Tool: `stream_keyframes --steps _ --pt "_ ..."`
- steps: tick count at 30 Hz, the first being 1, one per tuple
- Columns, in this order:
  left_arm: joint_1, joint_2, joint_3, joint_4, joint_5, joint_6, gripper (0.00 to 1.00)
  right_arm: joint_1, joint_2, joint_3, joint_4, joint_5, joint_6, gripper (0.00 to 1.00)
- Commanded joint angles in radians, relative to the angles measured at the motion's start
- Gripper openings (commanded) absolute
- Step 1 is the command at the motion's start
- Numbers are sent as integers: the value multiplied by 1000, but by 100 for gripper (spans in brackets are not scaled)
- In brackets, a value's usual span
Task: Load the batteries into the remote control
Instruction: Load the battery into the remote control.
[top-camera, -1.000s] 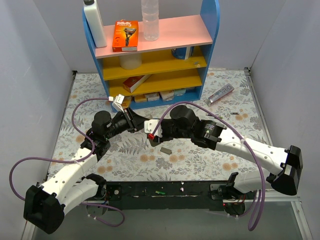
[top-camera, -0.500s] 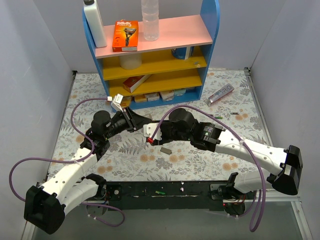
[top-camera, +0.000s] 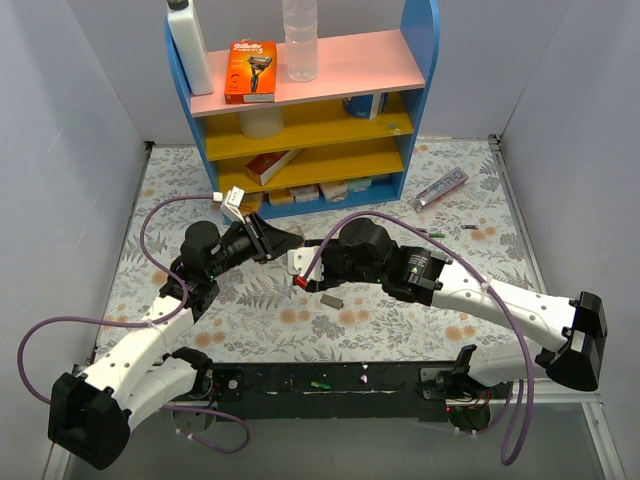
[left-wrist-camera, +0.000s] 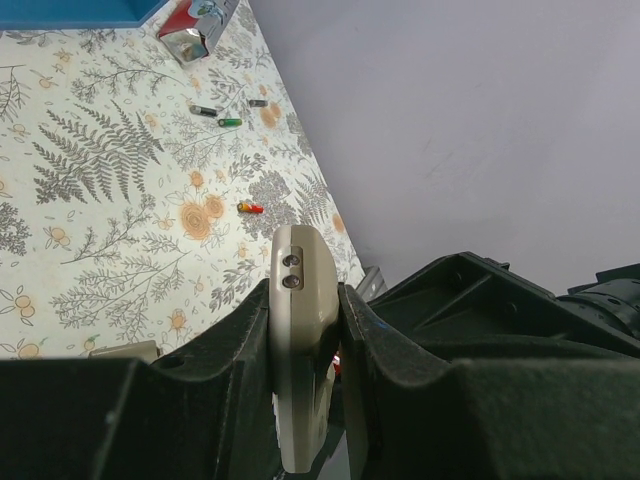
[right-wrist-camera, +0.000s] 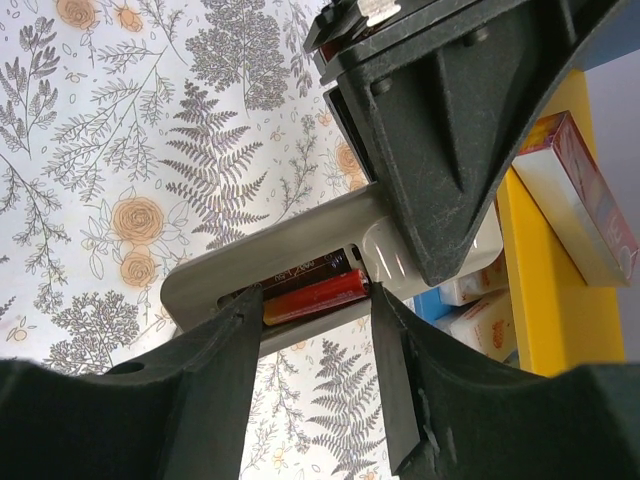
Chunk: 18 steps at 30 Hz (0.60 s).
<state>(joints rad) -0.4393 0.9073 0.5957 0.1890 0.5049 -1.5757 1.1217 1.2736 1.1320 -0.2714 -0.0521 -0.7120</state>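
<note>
My left gripper (top-camera: 272, 243) is shut on the remote control (top-camera: 297, 261) and holds it above the table with its grey back open. In the left wrist view the remote (left-wrist-camera: 299, 330) stands edge-on between the fingers. In the right wrist view the remote (right-wrist-camera: 255, 258) shows its open compartment with a dark battery (right-wrist-camera: 305, 273) and a red battery (right-wrist-camera: 315, 296) lying in it. My right gripper (right-wrist-camera: 315, 312) has its fingers at the two ends of the red battery. Loose batteries lie on the table: a red-yellow one (left-wrist-camera: 250, 207), a green one (left-wrist-camera: 230, 122), and a dark one (left-wrist-camera: 203, 111).
The loose grey cover piece (top-camera: 331, 298) lies on the table under the right gripper. A silver-purple tube (top-camera: 437, 188) lies at the far right. A blue shelf unit (top-camera: 300, 100) with boxes and bottles stands at the back. Grey walls close in the left and right sides.
My right gripper has opened slightly wider. The left arm holds the remote nearly still.
</note>
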Motion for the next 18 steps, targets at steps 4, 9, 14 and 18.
stream_keyframes --steps 4,9,14,18 --pt "4 -39 12 46 38 -24 0 0 -33 6 44 20 12 58" --pt "4 -39 12 38 41 -23 0 0 -43 11 61 17 17 59" --pt "5 -38 12 40 43 -23 0 0 -46 12 74 23 19 58" --pt "4 -39 12 40 43 -23 0 0 -46 20 75 18 19 57"
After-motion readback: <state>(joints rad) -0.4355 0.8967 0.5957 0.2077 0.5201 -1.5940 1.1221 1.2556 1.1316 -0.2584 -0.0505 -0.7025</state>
